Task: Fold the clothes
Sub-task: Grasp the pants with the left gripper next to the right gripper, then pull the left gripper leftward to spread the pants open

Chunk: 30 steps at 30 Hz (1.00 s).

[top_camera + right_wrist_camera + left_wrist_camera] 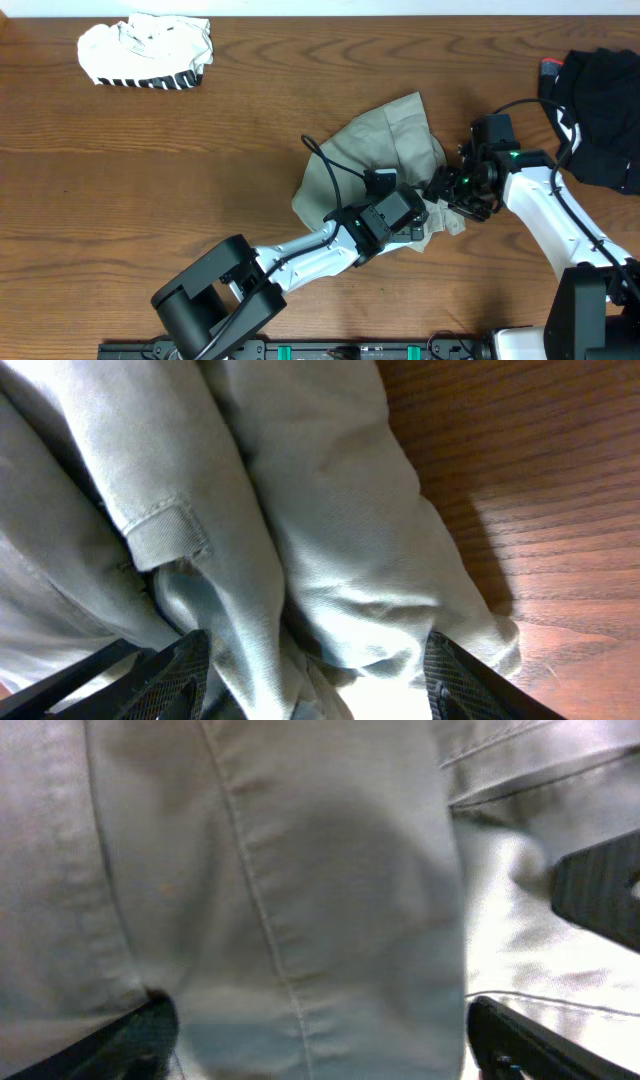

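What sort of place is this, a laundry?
Probably a robotics lab bench, not a laundry: two white-and-black robot arms reach over a brown wooden table, working a crumpled khaki-grey cotton garment, with a white black-striped garment nearby.

A robotics lab setup: 2 robot arms point(300, 255) reach over a wood-grain table point(150, 200) holding loose clothes point(385, 140).

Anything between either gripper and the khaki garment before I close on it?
Nothing visible. The left gripper and right gripper both sit right at the khaki garment, its cloth filling the gap between each pair of fingers. The striped pile and black clothes lie far off.
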Tool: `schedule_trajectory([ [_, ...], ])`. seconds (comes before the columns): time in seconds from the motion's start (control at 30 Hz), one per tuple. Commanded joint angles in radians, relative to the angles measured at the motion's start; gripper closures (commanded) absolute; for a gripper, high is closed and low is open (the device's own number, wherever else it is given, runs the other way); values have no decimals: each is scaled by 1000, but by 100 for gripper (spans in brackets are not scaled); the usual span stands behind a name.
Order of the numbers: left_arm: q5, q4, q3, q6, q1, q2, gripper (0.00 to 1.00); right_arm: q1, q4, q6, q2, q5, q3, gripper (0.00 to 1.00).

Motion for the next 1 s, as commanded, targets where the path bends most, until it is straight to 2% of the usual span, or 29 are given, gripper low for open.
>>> schedule_trajectory([
  [0.0, 2, -21, 0, -9, -1, 36, 24, 11, -6, -19, -18, -7, -6, 33],
  [0.1, -3, -34, 0, -9, -1, 36, 39, 11, -10, -19, -18, -7, -6, 34],
  [0.37, -4, -48, 2, -8, 1, 27, 69, 11, -14, -19, -18, -6, -6, 34],
  [0.5, -5, -95, 19, 29, 3, -28, 87, 11, -24, -34, -18, 2, -6, 34],
  [0.57, -9, -130, 33, 49, 8, -64, 93, 11, -26, -34, -18, 16, -6, 34],
  [0.77, -50, -243, 67, 126, 39, -207, 94, 11, -29, -34, -18, 20, -6, 34],
  [0.97, -190, -373, 67, 191, 120, -350, 94, 11, -33, -34, -18, 19, -6, 35],
])
